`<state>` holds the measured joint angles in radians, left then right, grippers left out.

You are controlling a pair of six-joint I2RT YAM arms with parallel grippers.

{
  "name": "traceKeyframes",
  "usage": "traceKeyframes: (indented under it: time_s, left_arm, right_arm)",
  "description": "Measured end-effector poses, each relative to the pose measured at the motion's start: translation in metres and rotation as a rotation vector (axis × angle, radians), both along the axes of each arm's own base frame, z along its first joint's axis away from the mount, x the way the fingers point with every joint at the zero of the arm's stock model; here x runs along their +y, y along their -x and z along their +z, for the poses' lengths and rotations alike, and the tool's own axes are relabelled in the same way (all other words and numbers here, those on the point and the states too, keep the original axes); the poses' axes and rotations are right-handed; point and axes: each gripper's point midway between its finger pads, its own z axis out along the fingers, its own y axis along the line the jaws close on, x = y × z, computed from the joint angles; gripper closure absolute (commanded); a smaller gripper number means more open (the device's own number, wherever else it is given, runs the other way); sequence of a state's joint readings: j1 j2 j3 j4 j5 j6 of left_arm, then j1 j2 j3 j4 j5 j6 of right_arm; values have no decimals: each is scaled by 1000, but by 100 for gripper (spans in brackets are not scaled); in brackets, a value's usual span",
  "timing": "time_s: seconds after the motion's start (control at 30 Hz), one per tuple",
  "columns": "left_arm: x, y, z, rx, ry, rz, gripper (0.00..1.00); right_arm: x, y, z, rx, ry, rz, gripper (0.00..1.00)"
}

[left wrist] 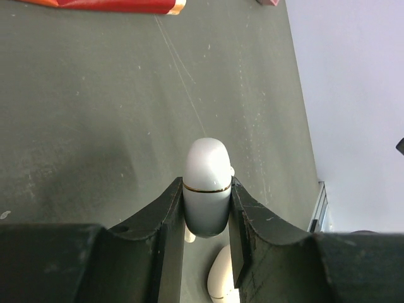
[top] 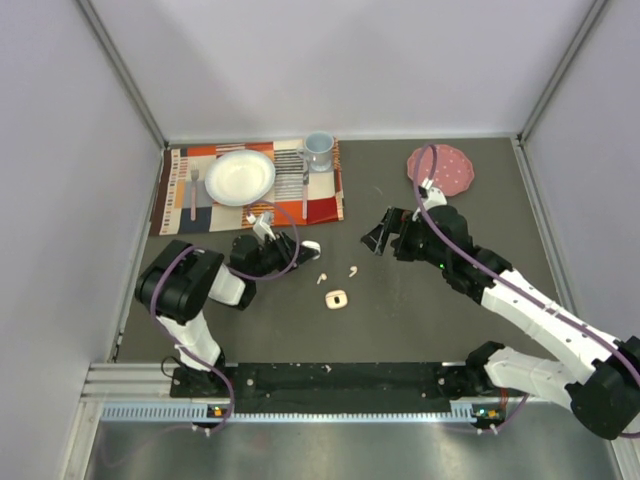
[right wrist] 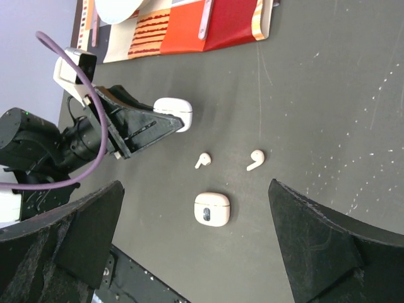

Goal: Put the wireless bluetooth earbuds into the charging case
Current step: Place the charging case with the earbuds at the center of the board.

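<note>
**A little case is held while two earbuds lie on the table**

A flat case (right wrist: 211, 208) with a dark patch on top is seen lying on the dark table (top: 420, 310). Everything here is placed from it.

The left arm is folded low, with its elbow stuck out to the left and its front part pointed right. The left gripper (top: 299, 247) is squeezed tight on a closed case (left wrist: 207, 186), which is pinched on both sides with its round end poking out past the fingers (left wrist: 169, 218). This closed case is held behind the flat case and a bit to the left. It cannot be told whether it touches the table.

The right arm is stretched out long from its base, back and to the left. The right gripper (top: 382, 233) is spread as wide as it goes, and nothing is held in it. It is kept behind the flat case and off to the right.

The first earbud (right wrist: 202, 161) is found just behind the flat case, a little left. The second earbud (right wrist: 255, 160) is found just behind it, a little right. They are kept apart from each other and from both cases.

A striped placemat (top: 325, 200) is laid far behind the flat case, to the left.
</note>
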<state>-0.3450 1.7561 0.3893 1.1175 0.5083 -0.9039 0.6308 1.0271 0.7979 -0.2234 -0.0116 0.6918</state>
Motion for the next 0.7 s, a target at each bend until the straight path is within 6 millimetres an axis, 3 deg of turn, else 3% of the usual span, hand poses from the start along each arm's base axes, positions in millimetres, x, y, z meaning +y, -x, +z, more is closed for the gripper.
traceKeyframes:
  time_s: [0.5,0.7]
  left_arm:
    - [17,-8,-13,28,-25,101,100]
    - [18,-9,-25,67,-38,104,94]
  right_arm:
    - [10,2,0,9,-24,50,1]
    - [15,3,-5,27,-25,71,1]
